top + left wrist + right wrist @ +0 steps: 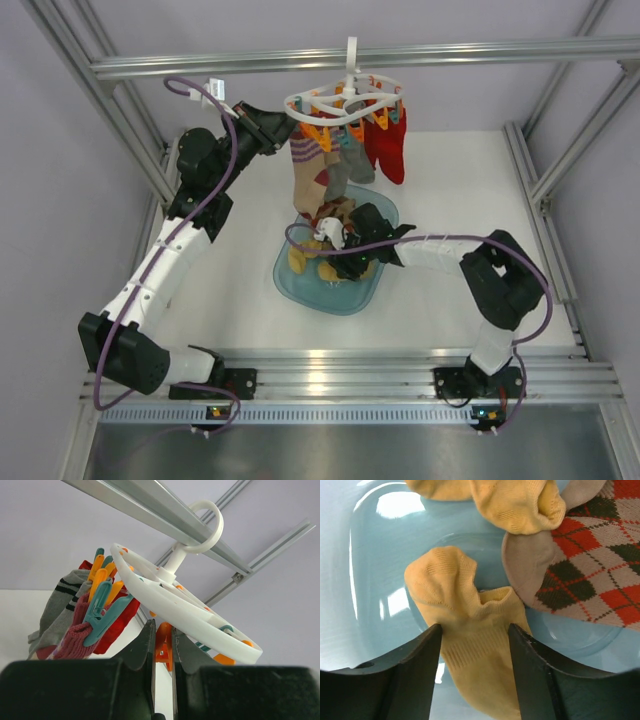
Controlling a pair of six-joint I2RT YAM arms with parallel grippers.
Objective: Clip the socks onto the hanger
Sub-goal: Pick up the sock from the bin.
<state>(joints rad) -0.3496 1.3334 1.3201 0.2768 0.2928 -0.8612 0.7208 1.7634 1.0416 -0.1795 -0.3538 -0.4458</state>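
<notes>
A translucent blue tray (338,302) lies at the centre of the top view on the white desk (460,210). An aluminium bar (470,54) crosses the upper part of the frame, with slanted frame bars running down at both sides. Ribbed aluminium rails (340,368) span the lower part, with a dull metal sheet (350,450) below them. In the right wrist view the tray's glossy floor (380,560) fills the left side, with bright reflections. In the left wrist view the bar (145,500) runs diagonally across the top against pale walls.

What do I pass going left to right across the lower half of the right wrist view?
Bare blue tray → a finger of the right gripper → yellow sock in the gap → the other finger → argyle sock.
</notes>
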